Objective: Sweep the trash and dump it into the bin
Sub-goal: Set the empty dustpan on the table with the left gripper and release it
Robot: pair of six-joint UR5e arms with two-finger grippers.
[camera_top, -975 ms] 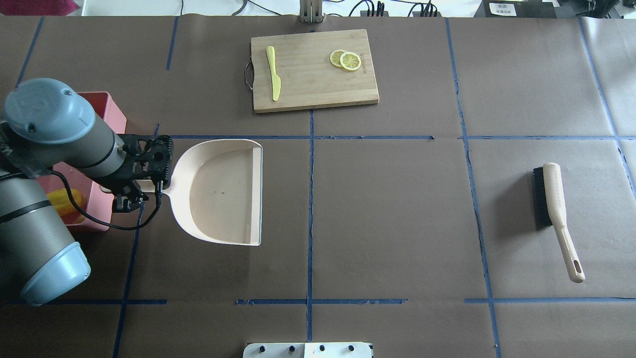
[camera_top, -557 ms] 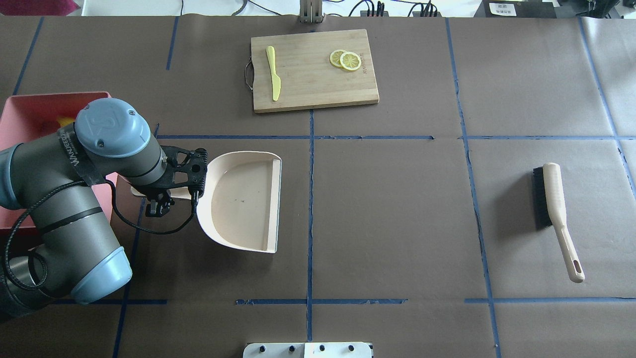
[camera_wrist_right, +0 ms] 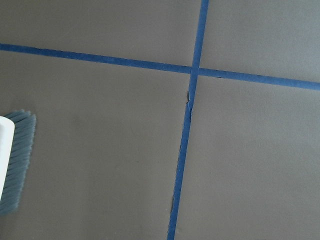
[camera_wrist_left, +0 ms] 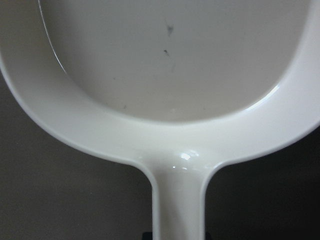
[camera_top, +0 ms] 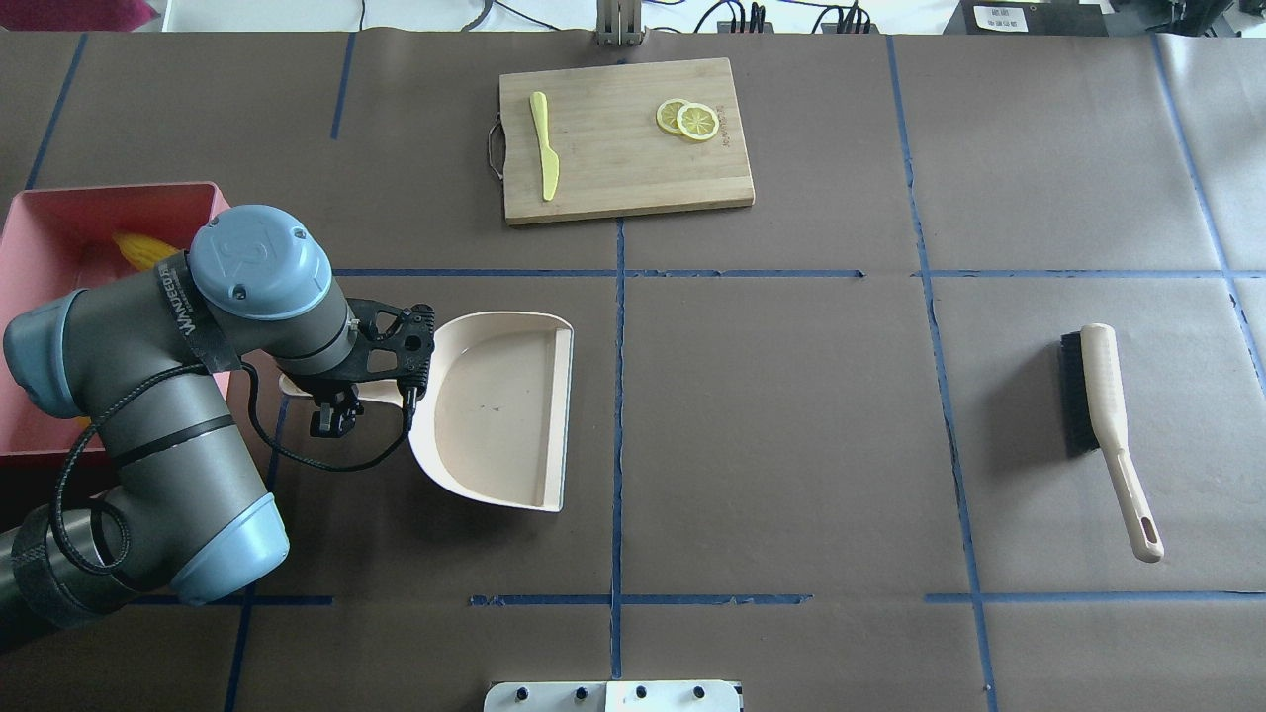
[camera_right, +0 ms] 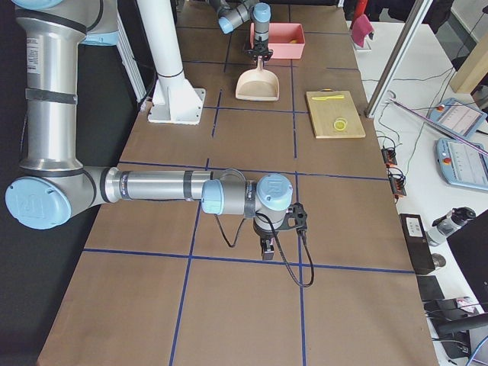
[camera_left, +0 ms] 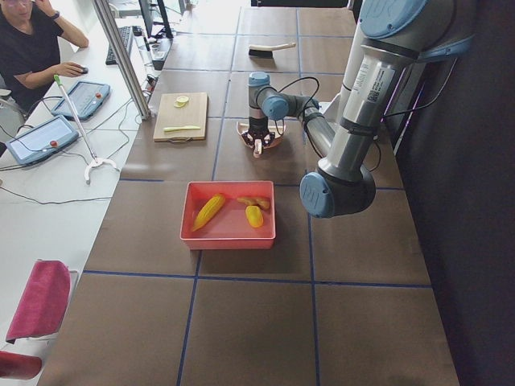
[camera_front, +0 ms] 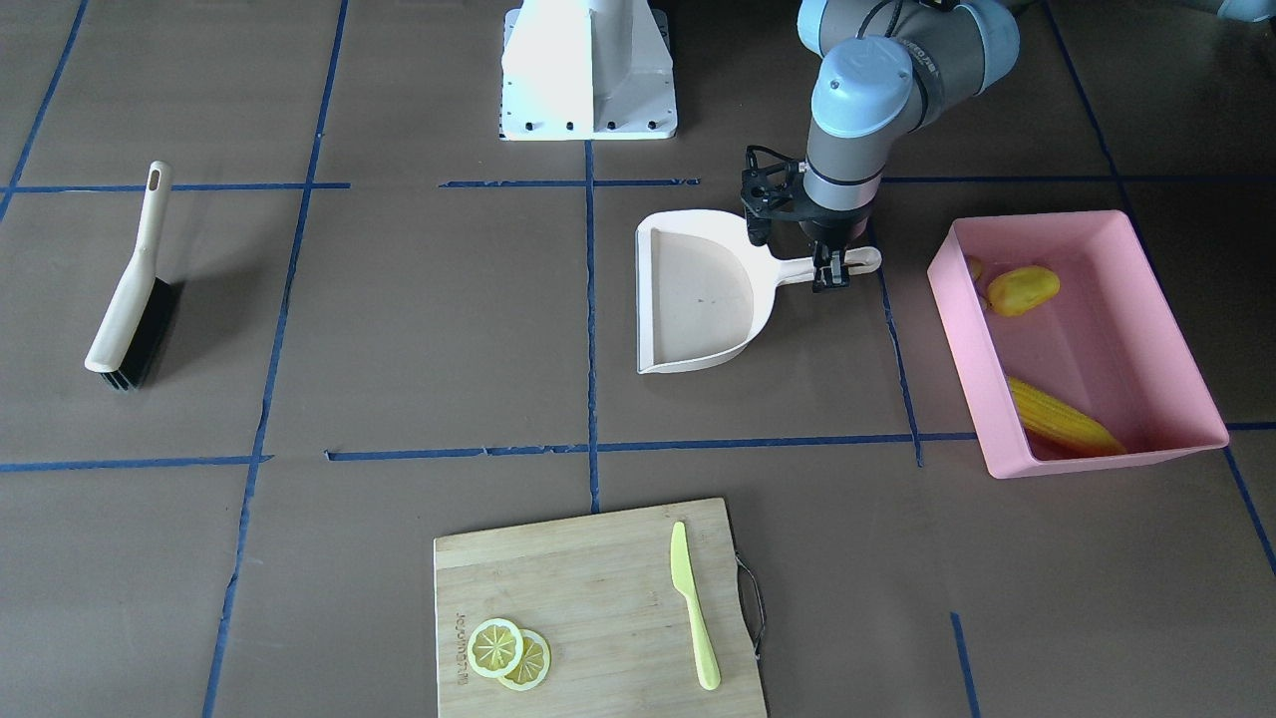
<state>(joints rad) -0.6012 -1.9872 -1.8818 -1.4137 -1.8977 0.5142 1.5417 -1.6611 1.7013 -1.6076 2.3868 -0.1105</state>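
My left gripper (camera_top: 331,400) is shut on the handle of the cream-white dustpan (camera_top: 504,410), which is empty and held level, low over the table just right of the bin. It also shows in the front view (camera_front: 698,289) and the left wrist view (camera_wrist_left: 175,75). The pink bin (camera_front: 962,339) holds the corn cob (camera_front: 1062,419), the potato-like lump (camera_front: 1024,289) and the ginger root (camera_left: 256,201). My right gripper (camera_right: 267,248) hangs over bare table near the brush; I cannot tell if it is open or shut.
A brush (camera_top: 1098,391) lies on the table's right side; its bristles show in the right wrist view (camera_wrist_right: 15,160). A wooden cutting board (camera_top: 623,168) at the far middle carries a light yellow knife (camera_top: 544,143) and lemon slices (camera_top: 689,119).
My left arm has swung the dustpan to the right, away from the bin. The bin's inside has come more into view. The brush and board have not moved.
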